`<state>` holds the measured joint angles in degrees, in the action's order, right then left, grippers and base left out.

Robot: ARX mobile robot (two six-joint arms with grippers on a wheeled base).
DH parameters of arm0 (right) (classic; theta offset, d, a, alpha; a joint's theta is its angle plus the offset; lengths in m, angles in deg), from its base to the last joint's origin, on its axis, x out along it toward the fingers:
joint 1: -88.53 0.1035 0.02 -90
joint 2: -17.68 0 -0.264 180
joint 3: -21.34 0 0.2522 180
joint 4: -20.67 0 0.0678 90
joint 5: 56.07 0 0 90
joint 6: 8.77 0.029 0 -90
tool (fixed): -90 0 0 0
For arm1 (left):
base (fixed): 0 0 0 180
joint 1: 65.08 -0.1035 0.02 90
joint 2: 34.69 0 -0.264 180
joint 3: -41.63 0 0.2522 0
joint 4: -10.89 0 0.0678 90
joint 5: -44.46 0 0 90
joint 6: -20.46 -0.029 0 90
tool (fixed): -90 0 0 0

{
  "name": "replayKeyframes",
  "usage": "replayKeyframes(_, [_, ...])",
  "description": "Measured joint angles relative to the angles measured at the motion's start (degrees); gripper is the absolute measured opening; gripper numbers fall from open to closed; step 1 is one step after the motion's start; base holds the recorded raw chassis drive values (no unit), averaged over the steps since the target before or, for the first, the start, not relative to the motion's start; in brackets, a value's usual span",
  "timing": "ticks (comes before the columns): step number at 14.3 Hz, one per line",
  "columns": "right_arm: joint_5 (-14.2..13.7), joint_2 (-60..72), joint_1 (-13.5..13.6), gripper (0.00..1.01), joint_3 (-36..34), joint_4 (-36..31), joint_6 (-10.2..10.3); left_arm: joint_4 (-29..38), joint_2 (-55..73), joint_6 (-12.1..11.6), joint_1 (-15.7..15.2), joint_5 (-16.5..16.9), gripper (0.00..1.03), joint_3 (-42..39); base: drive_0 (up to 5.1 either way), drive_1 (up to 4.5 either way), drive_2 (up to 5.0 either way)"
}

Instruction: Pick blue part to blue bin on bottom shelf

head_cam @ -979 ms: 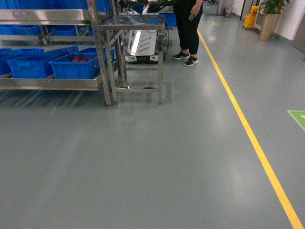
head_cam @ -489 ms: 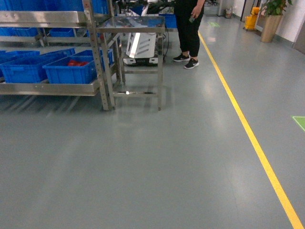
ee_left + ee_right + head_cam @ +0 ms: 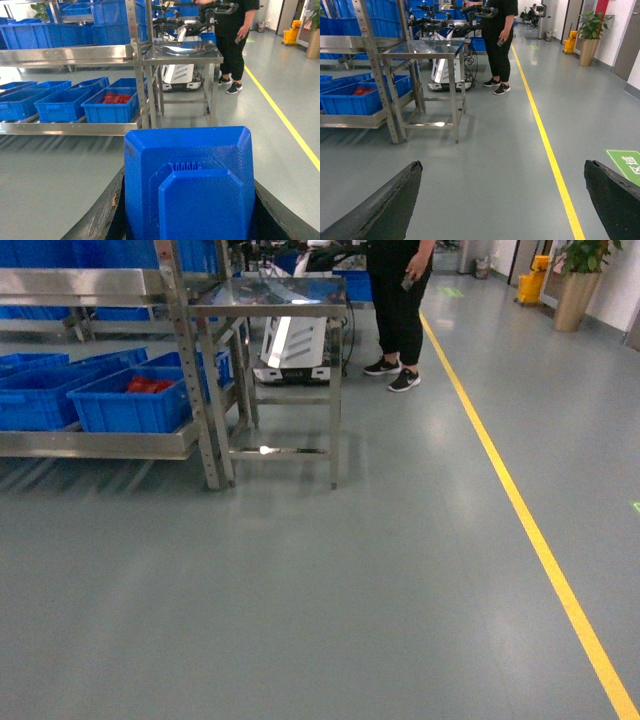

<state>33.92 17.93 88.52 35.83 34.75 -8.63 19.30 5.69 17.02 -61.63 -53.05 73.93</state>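
The left gripper [image 3: 189, 235] has its jaws clamped on the blue part [image 3: 190, 185], the right gripper [image 3: 502, 200] holds its jaws wide apart over bare floor, and blue bins [image 3: 130, 400] sit on the bottom shelf [image 3: 95, 443].

Blue bins [image 3: 130, 400] line the shiny steel bottom shelf [image 3: 100, 443], one holding red pieces [image 3: 150, 385]. A yellow stripe [image 3: 520, 510] crosses the grey floor [image 3: 320, 590]. The held part [image 3: 190, 185] is bright blue.
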Motion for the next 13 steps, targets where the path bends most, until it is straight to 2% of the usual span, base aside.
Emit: replayKeyframes(13, [0.00,0.00,0.00,0.98,0.00,-0.07,0.00,-0.02,0.00,0.00,-0.07,0.00,0.44,0.00,0.1,4.32,-4.2])
